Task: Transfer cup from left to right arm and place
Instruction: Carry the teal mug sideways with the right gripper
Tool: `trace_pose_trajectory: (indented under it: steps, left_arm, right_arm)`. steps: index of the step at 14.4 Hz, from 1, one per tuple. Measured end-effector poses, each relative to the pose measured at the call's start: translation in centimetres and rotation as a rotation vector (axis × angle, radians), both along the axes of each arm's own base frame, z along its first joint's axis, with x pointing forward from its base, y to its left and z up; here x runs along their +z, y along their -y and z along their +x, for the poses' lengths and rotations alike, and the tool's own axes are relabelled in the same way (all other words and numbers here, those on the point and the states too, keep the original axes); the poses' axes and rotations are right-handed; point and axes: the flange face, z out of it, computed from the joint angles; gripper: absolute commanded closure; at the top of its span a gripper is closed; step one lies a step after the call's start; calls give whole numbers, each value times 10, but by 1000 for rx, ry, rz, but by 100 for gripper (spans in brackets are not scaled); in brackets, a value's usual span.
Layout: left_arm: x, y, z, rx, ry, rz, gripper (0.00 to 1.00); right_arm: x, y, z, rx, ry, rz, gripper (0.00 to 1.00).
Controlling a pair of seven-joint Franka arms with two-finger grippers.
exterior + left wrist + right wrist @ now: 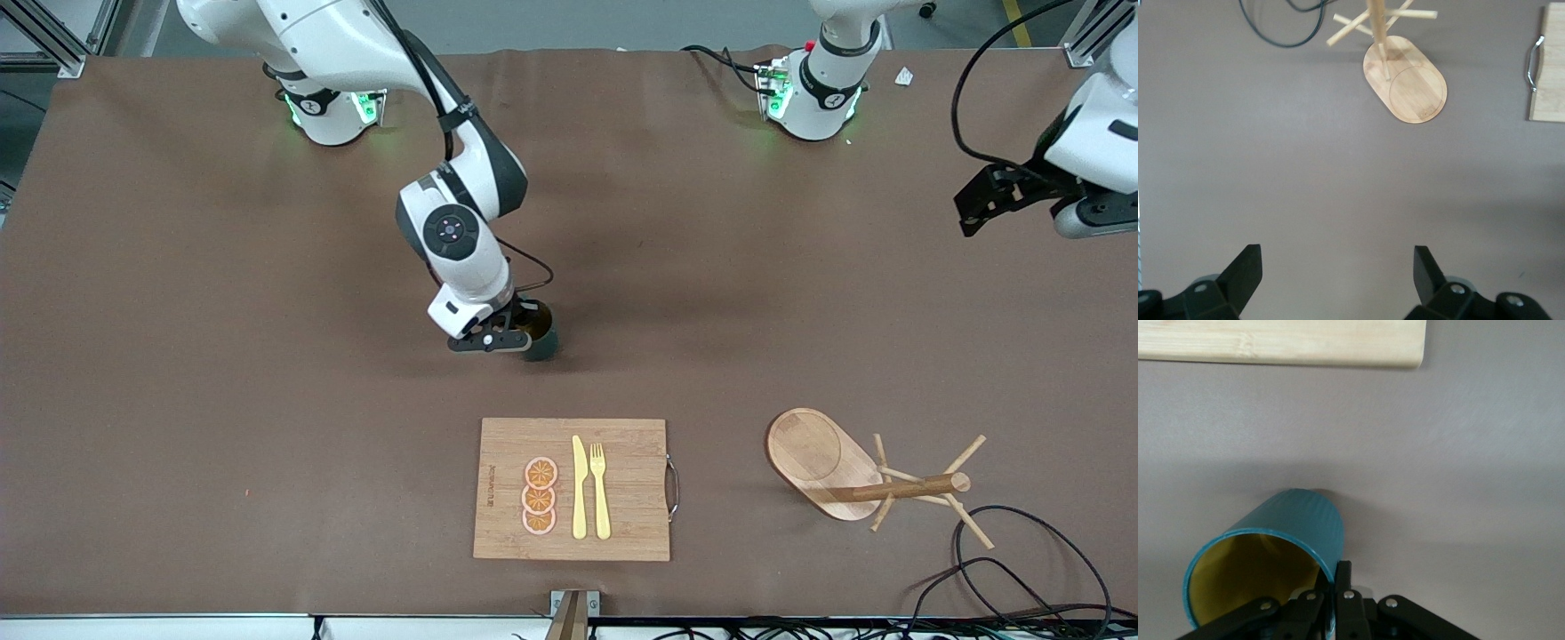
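Right hand (pixel 520 331) pinches the cup's (pixel 539 338) rim; cup is held off the table (pixel 178 356). Left hand (pixel 1338 280) waits, spread wide, at 3 o'clock.

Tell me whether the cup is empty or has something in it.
Empty, as far as shows: the right wrist view looks into the cup and only bare yellow wall is seen. The right tool pinches its rim and hides some of the inside.

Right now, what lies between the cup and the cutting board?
Nothing: in the front view only bare table separates the cup, held by the right gripper, from the cutting board.
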Motion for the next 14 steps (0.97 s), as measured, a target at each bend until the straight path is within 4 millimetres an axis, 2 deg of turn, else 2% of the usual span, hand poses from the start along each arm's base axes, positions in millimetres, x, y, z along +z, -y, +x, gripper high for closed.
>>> trace_pose_trajectory:
  steps: [3, 5, 8, 11, 14]
  left_arm:
    - [5, 3, -1, -31, 7, 1, 0]
    - [6, -3, 0, -26, 7, 0, 0]
    - [6, -13, 0, -12, 1, -23, 0]
    - [4, -26, 0, -1, -18, -81, 0]
    - [3, -29, -3, -1, -42, -89, 0]
  right_arm:
    - [14, 49, 11, 178, 17, -38, 100]
    - [20, 97, 17, 294, 18, -57, 100]
    - [28, 180, 25, 448, 12, -54, 100]
    - [35, 265, 24, 602, 11, -46, 100]
    - [40, 358, 28, 764, 29, -41, 100]
